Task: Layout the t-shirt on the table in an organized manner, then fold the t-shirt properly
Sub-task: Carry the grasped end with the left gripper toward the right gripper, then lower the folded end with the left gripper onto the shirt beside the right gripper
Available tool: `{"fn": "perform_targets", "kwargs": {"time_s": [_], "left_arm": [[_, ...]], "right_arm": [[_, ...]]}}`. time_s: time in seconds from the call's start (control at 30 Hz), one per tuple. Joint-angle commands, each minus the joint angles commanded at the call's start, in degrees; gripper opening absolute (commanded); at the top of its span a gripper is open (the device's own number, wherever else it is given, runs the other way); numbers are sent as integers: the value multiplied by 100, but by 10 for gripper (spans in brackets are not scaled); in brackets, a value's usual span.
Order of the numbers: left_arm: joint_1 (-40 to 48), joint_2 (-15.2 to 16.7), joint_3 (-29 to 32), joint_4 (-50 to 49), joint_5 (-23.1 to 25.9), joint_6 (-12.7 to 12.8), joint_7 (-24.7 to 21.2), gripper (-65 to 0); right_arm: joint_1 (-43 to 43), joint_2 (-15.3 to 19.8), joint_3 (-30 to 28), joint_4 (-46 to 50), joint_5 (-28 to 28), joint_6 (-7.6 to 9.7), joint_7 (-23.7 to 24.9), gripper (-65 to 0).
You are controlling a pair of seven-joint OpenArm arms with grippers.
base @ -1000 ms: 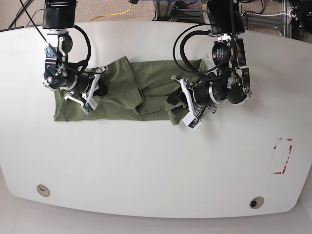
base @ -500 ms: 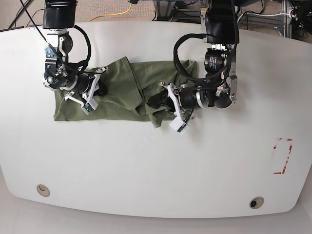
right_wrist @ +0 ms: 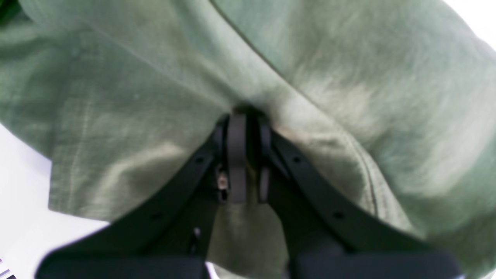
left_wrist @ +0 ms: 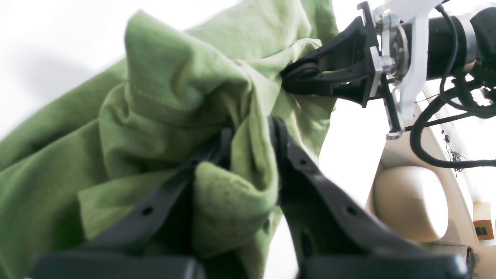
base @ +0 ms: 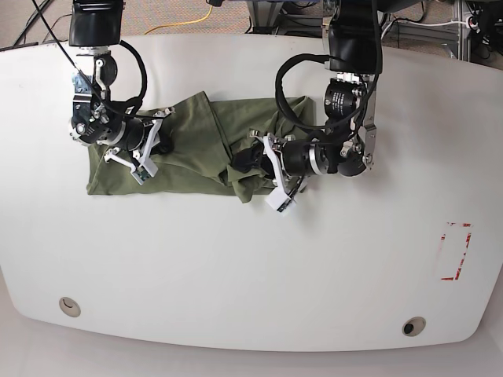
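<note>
The olive-green t-shirt [base: 196, 145] lies bunched on the white table [base: 236, 267], its right part folded over toward the middle. My left gripper [base: 242, 161], on the arm at the base view's right, is shut on a thick fold of the shirt [left_wrist: 232, 182]. In the left wrist view, cloth is pinched between its black fingers [left_wrist: 302, 166]. My right gripper [base: 161, 145] is shut on the shirt near its left end. The right wrist view shows that gripper [right_wrist: 242, 128] closed on a ridge of the t-shirt [right_wrist: 329, 89]. The right gripper [left_wrist: 290, 75] also shows in the left wrist view, gripping the cloth.
A red tape rectangle [base: 456, 251] marks the table's right side. Two round grommets [base: 69, 305] [base: 413, 324] sit near the front edge. Cables and equipment lie beyond the far edge.
My left gripper has carried the shirt's right end leftward toward the middle, doubling the cloth over. The right gripper has stayed where it was.
</note>
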Motion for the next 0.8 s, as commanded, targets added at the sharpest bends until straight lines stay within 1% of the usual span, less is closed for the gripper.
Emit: {"fn": "perform_targets", "kwargs": {"time_s": [0.07, 0.1, 0.17, 0.2, 0.23, 0.3, 0.47, 0.53, 0.63, 0.67, 0.73, 0.77, 0.8], "left_arm": [[0, 0, 0, 9, 0, 0, 0, -401], [0, 0, 0, 18, 0, 0, 0, -301], [0, 0, 0, 44, 0, 0, 0, -201], [0, 0, 0, 97, 0, 0, 0, -172], [0, 0, 0, 149, 0, 0, 9, -168], [0, 0, 44, 229, -35, 0, 53, -183], [-105, 0, 510, 536, -255, 0, 440, -199], [-132, 0, 545, 809, -316, 0, 589, -199], [-149, 0, 545, 1099, -316, 0, 624, -199], [-176, -166, 536, 1169, -299, 0, 624, -199], [-211, -359, 484, 1231, -202, 0, 598, -200], [-229, -500, 396, 1275, -88, 0, 598, -203], [-229, -570, 343, 1310, 0, 0, 589, -212]], "right_arm": [[0, 0, 0, 0, 0, 0, 0, -609], [0, 0, 0, 0, 0, 0, 0, -609], [0, 0, -9, 0, 0, 0, 0, -609], [0, 0, -9, 0, 0, 0, 0, -609], [0, 0, -18, 0, 0, 0, 0, -609], [0, 0, -18, 0, 0, 0, 0, -609], [0, 0, -18, 0, 0, 0, 0, -609], [0, 0, -26, 0, 0, 0, 0, -609], [0, 0, -26, 0, 0, 0, 0, -609], [0, 0, -26, 0, 0, 0, 0, -609], [0, 0, -26, 9, 0, 0, -9, -609], [0, 0, -18, 9, 0, 0, -26, -609], [0, 0, -9, 9, 0, 0, -44, -609]]}}
